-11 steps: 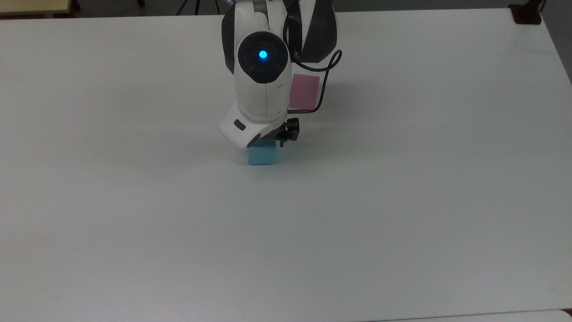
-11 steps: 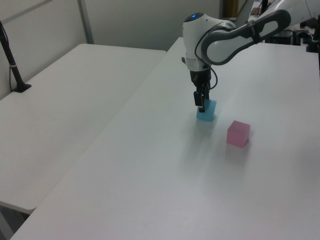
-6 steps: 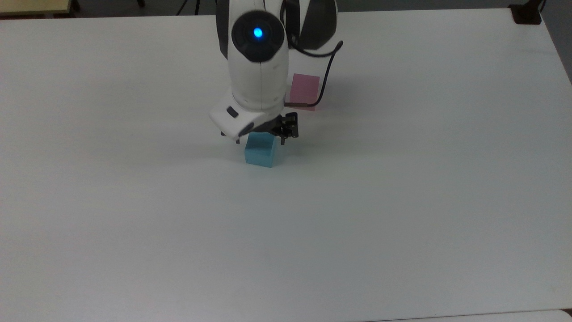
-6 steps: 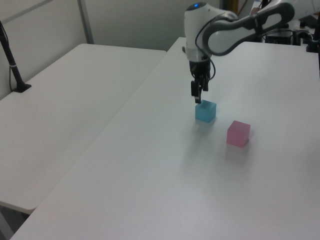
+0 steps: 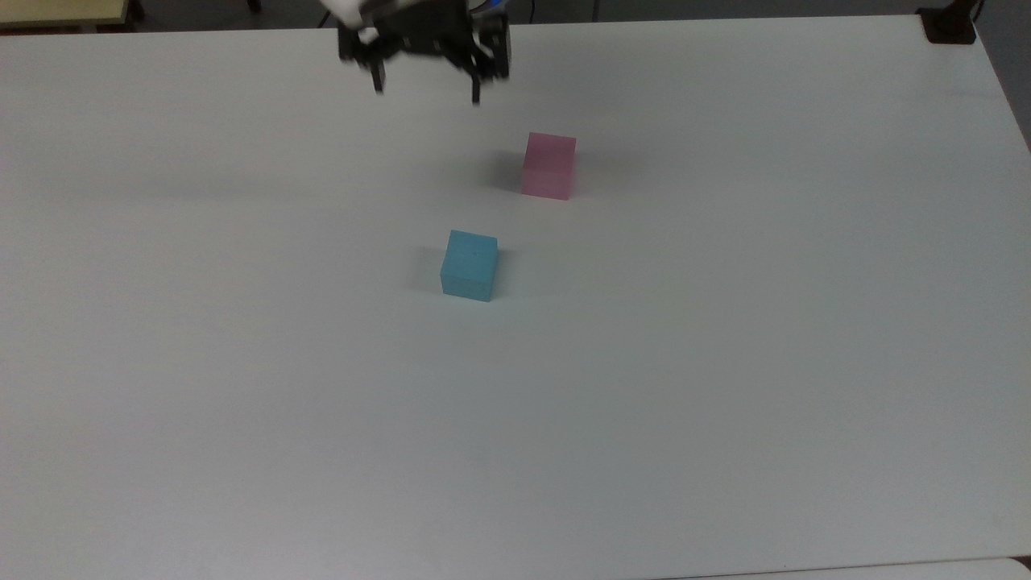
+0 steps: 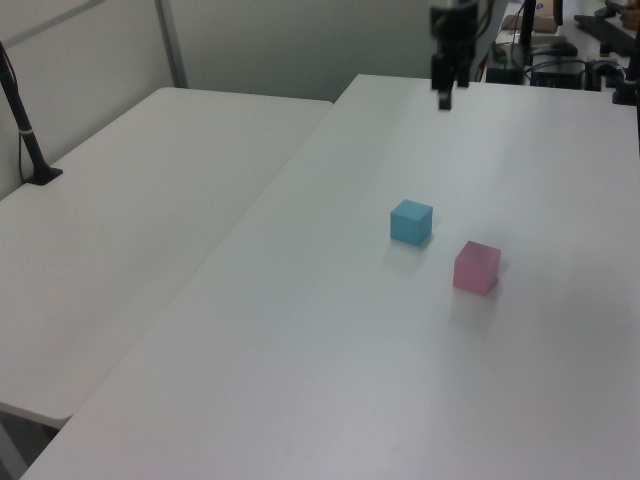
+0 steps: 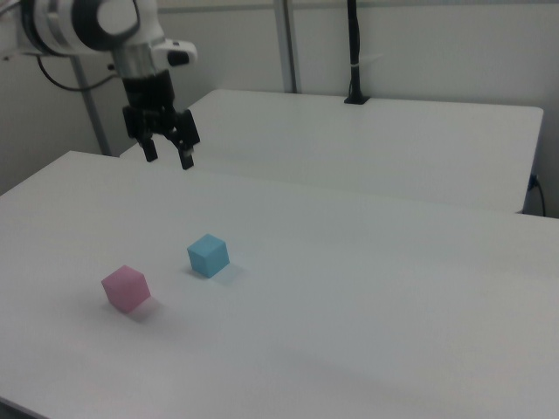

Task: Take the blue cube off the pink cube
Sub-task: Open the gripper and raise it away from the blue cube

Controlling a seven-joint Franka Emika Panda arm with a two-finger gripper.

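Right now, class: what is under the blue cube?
Only the white table. The blue cube sits directly on it, apart from the pink cube. Its bottom face is covered. The open gripper hangs away, empty.

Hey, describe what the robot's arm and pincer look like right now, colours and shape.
The pincer is black, with two slim dark fingers under a blocky black body. In the right view the arm above it is glossy white with rounded casings, dark grey joint sections and a thin black cable looping behind.
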